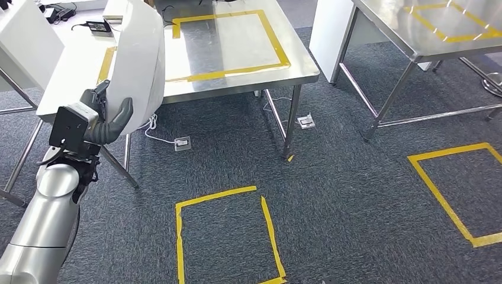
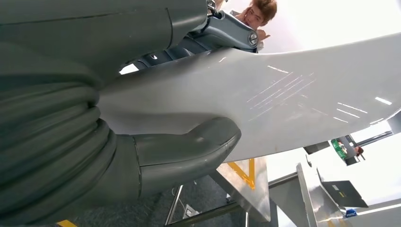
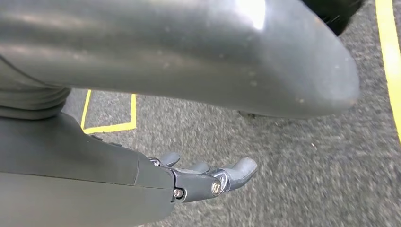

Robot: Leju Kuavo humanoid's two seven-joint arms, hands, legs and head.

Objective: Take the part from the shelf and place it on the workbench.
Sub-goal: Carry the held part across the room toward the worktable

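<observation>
The left hand (image 1: 109,121) grips one white curved part (image 1: 142,59), thumb pressed against its face, holding it up over the near edge of the workbench (image 1: 296,56). That bench carries one yellow tape rectangle (image 1: 278,44). A second steel table (image 1: 391,29) stands to the right with its own tape square. Two more taped outlines lie on the carpet (image 1: 355,195). The right hand (image 3: 203,177) hangs above the floor, fingers loosely apart, holding nothing.

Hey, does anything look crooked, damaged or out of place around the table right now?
Mostly tidy. The yellow tape square on the carpet is crooked, with a gap at one corner. The white part is in the left hand.
</observation>
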